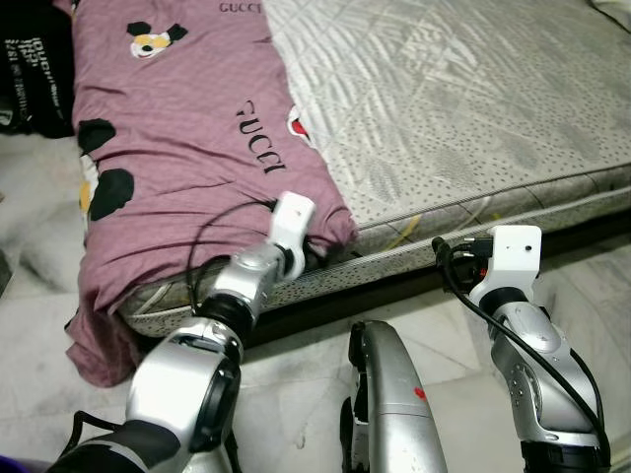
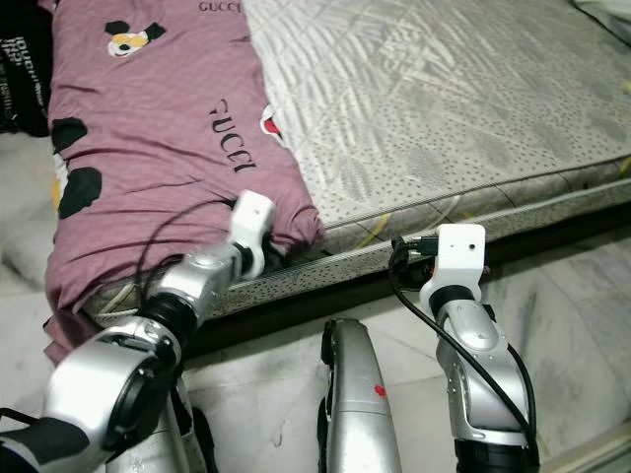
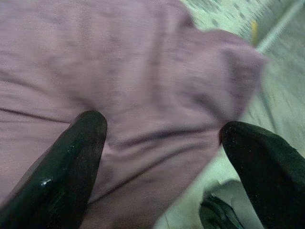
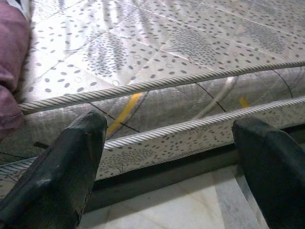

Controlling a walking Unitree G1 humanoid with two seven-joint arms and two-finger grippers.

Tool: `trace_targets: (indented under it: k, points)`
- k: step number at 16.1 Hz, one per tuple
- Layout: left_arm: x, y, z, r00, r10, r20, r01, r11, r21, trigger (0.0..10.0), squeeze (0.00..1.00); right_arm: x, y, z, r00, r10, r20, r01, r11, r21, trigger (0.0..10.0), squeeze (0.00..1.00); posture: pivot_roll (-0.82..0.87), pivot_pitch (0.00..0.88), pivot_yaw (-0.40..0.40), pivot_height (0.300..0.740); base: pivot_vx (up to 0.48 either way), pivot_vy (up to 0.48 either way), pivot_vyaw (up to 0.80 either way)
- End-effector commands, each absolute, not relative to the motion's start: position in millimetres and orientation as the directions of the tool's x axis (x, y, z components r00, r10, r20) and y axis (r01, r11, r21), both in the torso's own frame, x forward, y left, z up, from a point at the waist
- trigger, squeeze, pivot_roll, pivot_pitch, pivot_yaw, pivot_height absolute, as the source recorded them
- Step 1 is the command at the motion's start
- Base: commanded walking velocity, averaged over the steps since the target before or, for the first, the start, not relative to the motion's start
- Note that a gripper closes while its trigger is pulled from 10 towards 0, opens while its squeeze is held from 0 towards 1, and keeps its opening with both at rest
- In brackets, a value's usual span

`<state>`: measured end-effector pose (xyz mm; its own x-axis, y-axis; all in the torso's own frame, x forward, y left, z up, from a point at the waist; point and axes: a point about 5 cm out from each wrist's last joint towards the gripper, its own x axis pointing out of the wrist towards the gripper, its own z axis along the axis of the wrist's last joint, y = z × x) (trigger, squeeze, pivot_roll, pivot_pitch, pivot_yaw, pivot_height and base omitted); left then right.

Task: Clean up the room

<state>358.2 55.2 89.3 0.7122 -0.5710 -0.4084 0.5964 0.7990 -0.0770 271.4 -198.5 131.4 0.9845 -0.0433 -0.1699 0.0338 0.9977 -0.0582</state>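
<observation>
Left tool [image 3: 159, 143] reaches forward, fingers spread wide over the purple sheet [image 1: 187, 148] at the mattress's front edge. Right tool [image 4: 171, 157] hovers low, fingers apart, facing the mattress's corded edge.

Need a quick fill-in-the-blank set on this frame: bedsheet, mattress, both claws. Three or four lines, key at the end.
1. The purple bedsheet covers the robot's ____ part of the mattress.
2. The left claw has its fingers ____, with sheet fabric between them.
3. The right claw points at the mattress's ____, holding nothing.
4. The word printed in black on the sheet is ____.

Missing words: left; open; side edge; GUCCI
</observation>
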Motion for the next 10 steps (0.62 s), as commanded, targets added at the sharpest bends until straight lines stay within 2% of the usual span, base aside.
trace_targets:
  k: [1,2,4,6,9,10]
  points:
    - [343.0,50.6,67.6,0.633,-0.604,-0.484,0.645,0.758,-0.101,10.0,0.00,273.0,-196.0,129.7,0.984,-0.047,-0.172,0.038,0.998,-0.055,10.0,0.00,-0.28,0.152,-0.042,0.517,0.000,0.000,0.00]
    - [339.5,49.3,63.6,0.617,-0.613,-0.494,0.660,0.745,-0.099,10.0,0.00,274.1,-194.6,129.4,0.984,-0.044,-0.171,0.036,0.998,-0.049,10.0,0.00,-0.28,0.152,-0.042,0.517,0.000,0.000,0.00]
    - [341.8,54.7,65.5,0.633,-0.610,-0.477,0.672,0.739,-0.053,10.0,0.00,279.0,-189.1,128.7,0.986,-0.040,-0.161,0.036,0.999,-0.029,10.0,0.00,-0.25,0.136,-0.029,0.517,0.000,0.000,0.00]
    - [351.9,61.0,82.7,0.669,-0.620,-0.411,0.689,0.725,0.028,10.0,0.00,285.2,-182.8,128.9,0.989,-0.039,-0.145,0.038,0.999,-0.008,10.0,0.00,-0.23,0.117,-0.018,0.517,0.000,0.000,0.00]
    - [358.8,60.5,102.0,0.676,-0.644,-0.357,0.720,0.680,0.136,10.0,0.00,292.0,-176.4,129.0,0.991,-0.036,-0.129,0.038,0.999,0.011,10.0,0.00,-0.20,0.088,-0.004,0.517,0.000,0.000,0.00]
    - [362.1,58.9,113.5,0.690,-0.649,-0.321,0.720,0.661,0.210,10.0,0.00,295.3,-174.2,129.4,0.992,-0.037,-0.117,0.040,0.999,0.022,10.0,0.00,-0.19,0.076,0.002,0.517,0.000,0.000,0.00]
